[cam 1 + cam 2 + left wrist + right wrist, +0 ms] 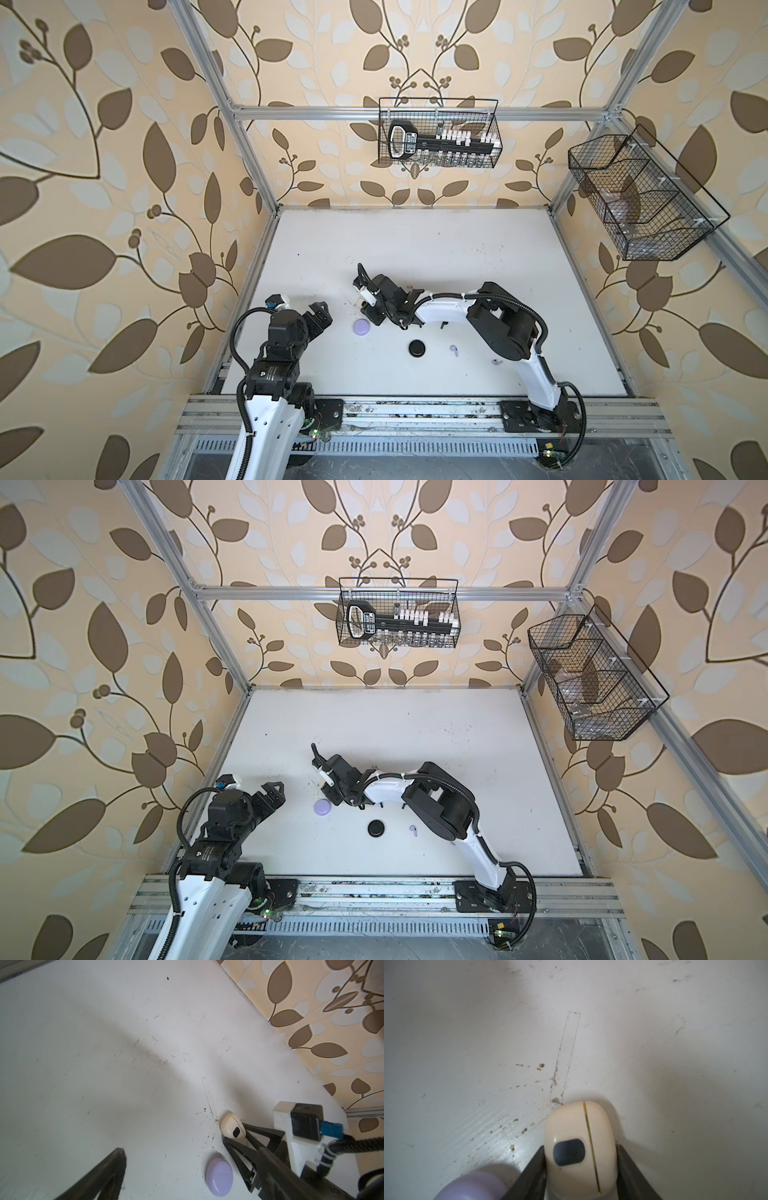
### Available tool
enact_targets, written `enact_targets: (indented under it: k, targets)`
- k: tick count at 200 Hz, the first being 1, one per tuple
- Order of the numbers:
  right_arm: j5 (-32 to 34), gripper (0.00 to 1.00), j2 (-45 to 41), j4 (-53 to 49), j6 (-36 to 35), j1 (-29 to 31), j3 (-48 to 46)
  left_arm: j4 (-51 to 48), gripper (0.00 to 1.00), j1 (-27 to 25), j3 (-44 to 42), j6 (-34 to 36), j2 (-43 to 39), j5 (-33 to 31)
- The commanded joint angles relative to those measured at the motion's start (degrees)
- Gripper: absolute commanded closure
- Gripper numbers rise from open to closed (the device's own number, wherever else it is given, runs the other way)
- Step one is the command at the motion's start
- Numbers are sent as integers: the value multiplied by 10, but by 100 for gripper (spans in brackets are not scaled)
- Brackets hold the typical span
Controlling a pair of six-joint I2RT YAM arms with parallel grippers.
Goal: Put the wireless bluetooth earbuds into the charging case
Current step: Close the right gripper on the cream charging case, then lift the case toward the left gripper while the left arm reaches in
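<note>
right gripper (pixel 580 1148) pinches the closed cream case (pixel 571 1122), lower centre; left gripper (pixel 321 314) gapes empty. lavender earbuds (pixel 454 350) lie loose, lower right of centre. risk: the rounded shell may squirt free, striking the lavender case (pixel 473 1186) just beside.

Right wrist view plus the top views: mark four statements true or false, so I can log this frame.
1. The cream case sits between the right gripper's fingers. True.
2. The cream case's lid stands open. False: it is closed along its gold seam.
3. The left gripper holds the lavender case. False: its jaws are open and empty, and that case lies on the table.
4. A lavender earbud lies loose on the table near the black case. True.
</note>
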Motion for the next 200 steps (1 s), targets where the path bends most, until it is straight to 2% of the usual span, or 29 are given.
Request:
enact_targets:
  k: [1,40,61,81,97,119,128,136,154,172,183,200]
  targets:
    - [2,54,8,6,-15,6,-12,14,1,-1,-4,9,-1,8]
    - [2,60,-23,50,-24,6,-55,4,1,-1,6,3,-2,12]
    - [-2,62,-59,79,-31,0,-84,-22,1,-1,33,-54,-14,-9]
    - [-2,65,-99,92,-36,-4,-115,-27,1,-1,54,-46,-28,4]
    - [8,67,-142,107,-39,-5,-152,-11,1,-1,53,-76,-48,12]
    - [3,69,-216,160,-33,-8,-238,-5,1,-1,54,-84,-59,69]
    - [9,70,-246,179,-29,-8,-273,0,1,-1,59,-59,-56,126]
    - [20,72,-271,185,-24,-6,-301,24,1,-1,55,-35,-50,201]
    - [54,74,-323,180,-32,3,-344,141,1,-1,16,-39,-37,325]
    - [103,79,-370,171,-55,15,-379,170,1,-2,5,-27,-5,372]
    - [103,80,-400,181,-65,16,-408,183,3,-3,3,-19,18,387]
    - [98,83,-454,223,-92,15,-470,262,4,-9,-19,-33,46,424]
